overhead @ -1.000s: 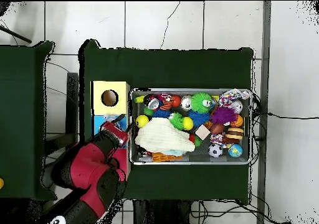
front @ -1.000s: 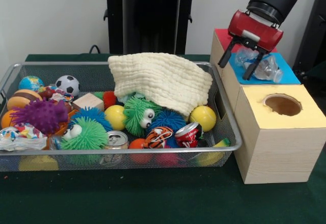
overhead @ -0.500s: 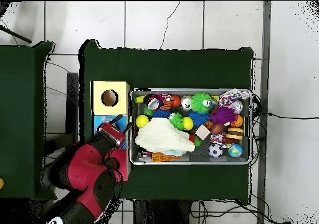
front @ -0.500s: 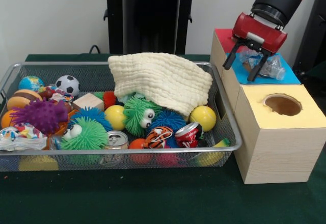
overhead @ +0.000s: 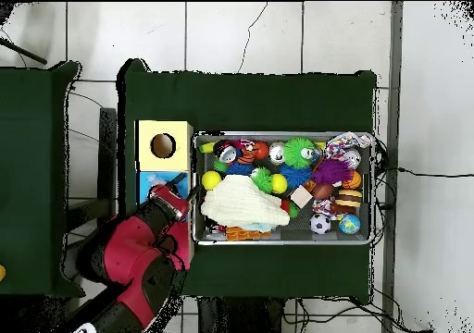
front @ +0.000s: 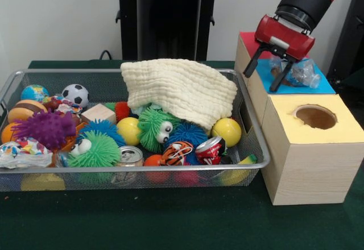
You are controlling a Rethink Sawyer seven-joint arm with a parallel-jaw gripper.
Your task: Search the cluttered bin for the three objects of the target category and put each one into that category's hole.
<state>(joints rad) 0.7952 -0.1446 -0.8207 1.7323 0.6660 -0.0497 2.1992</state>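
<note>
Front view: with gripper (front: pixel 263 78) spread empty above blue box (front: pixel 322 83), crushed plastic bottle (front: pixel 297 71) lying on its lid, re-grasp squarely, align over the hole, avoid nudging it off.

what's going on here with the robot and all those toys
The robot's hand hangs open over the blue-topped box, where a crumpled clear plastic bottle lies on top, not gripped. Beside it, the yellow-topped box shows its round hole. The wire bin is full of balls, fuzzy toys and cans, with a cream cloth draped over some.
</note>
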